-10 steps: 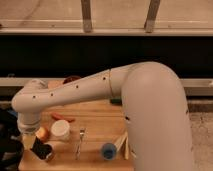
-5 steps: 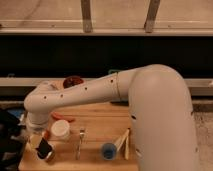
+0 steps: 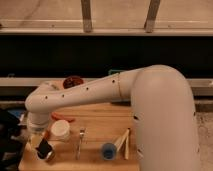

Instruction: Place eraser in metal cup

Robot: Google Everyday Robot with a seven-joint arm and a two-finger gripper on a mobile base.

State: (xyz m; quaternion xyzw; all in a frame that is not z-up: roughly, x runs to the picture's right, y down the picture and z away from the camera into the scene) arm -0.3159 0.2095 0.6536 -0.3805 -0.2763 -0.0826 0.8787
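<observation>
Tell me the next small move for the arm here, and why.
Probably finish opening, then ease away. The gripper sits at the table's front-left corner, letting go of the black eraser right at the metal cup, beside the white tub. Whether the eraser is inside the cup is unclear.

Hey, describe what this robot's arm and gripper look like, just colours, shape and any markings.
The arm is smooth, glossy white, with thick rounded tube-like segments and a bulbous elbow joint. Small dark dots run in a row along its forearm. The gripper, low at the table's left end, looks pale white like the arm. No cables show.
</observation>
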